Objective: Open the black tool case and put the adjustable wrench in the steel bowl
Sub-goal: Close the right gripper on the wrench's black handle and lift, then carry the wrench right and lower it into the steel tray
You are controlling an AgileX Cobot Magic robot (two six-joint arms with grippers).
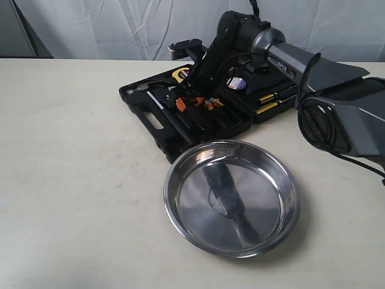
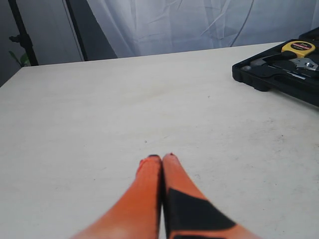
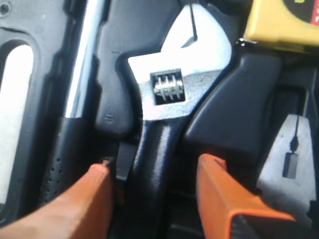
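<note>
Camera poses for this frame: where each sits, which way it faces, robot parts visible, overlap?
Exterior: off-arm, raised, looking obliquely down over the bowl to the open case; right arm enters from the right.
Left wrist: on its arm, low, facing along the table toward a curtain; shut left end effector shows.
Right wrist: on its arm, close above the case, looking down at the wrench; open right end effector straddles its handle.
Shared: case and tape measure in all three.

One black tool case (image 1: 139, 107), one steel bowl (image 1: 173, 188), one adjustable wrench (image 3: 169, 89), one tape measure (image 2: 298, 47), two claws (image 2: 162, 158) (image 3: 155, 165).
</note>
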